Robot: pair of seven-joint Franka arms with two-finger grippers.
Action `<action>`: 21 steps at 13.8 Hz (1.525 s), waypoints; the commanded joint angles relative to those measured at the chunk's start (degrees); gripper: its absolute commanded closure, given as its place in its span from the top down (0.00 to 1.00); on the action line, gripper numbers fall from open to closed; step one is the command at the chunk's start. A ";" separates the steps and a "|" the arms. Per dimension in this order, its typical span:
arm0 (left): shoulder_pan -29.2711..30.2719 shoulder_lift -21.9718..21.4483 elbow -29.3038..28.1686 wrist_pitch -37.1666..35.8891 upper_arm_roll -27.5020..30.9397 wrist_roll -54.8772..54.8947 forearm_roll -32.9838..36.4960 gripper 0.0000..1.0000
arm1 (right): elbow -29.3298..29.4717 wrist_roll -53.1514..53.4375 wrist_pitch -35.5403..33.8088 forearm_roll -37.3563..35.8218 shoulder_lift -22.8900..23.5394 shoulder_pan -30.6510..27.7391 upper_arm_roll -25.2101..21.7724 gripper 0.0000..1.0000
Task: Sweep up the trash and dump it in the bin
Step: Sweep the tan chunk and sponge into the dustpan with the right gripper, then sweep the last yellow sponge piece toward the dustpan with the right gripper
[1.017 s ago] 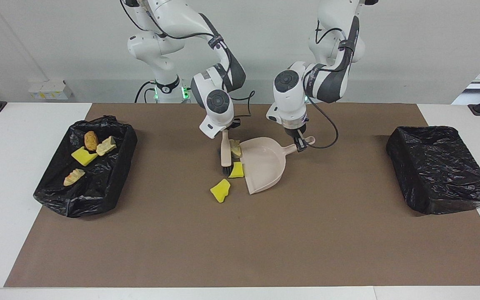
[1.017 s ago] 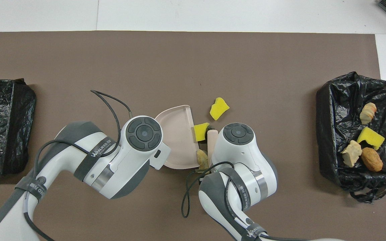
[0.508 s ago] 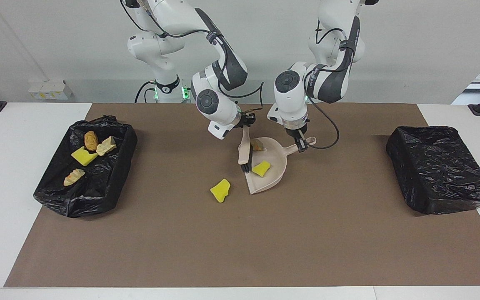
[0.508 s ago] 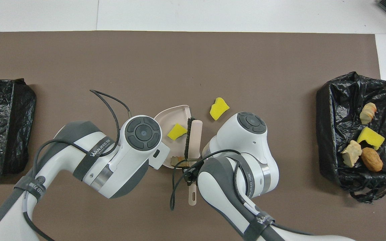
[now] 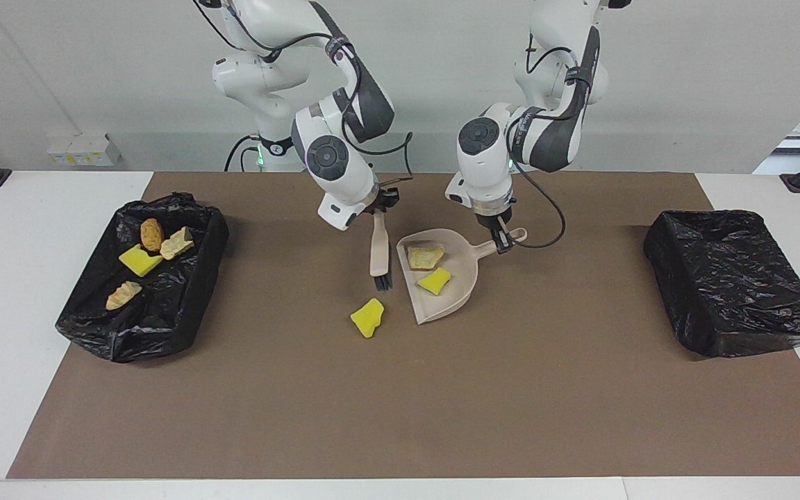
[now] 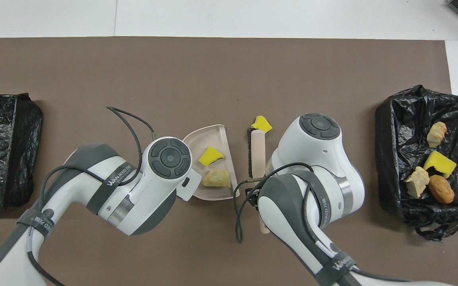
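While the right gripper [image 5: 378, 206] grips the brush [image 5: 380, 251] and the left gripper [image 5: 501, 235] grips the dustpan [image 5: 459, 281] handle, two scraps [image 5: 430, 267] lie in the pan; one yellow scrap [image 5: 368, 317] lies on the mat beside it, four [image 5: 142, 258] in the bin [image 5: 185, 305].

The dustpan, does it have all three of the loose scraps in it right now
No: the dustpan holds only a tan lump and a yellow chunk, while another yellow sponge piece lies on the mat beside it.
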 commanded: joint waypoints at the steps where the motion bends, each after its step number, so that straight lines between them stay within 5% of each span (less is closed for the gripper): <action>1: 1.71 -0.91 -1.55 1.56 -0.23 -6.56 0.84 0.00 | 2.06 1.04 -2.62 -8.21 1.07 -2.08 0.37 0.00; 9: 1.80 -0.56 -1.29 1.91 -0.23 -14.33 0.40 0.00 | 16.71 -5.97 -11.64 -32.66 16.00 -3.84 0.63 0.00; 14: 1.88 -0.56 -1.29 2.26 -0.23 -14.33 0.40 0.00 | 18.23 -7.57 -12.99 -32.07 17.69 -2.97 1.16 0.00; 21: 1.88 -0.64 -1.55 2.09 -0.23 -13.72 0.40 0.00 | 17.35 -7.49 -9.65 -18.99 17.25 2.12 1.60 0.00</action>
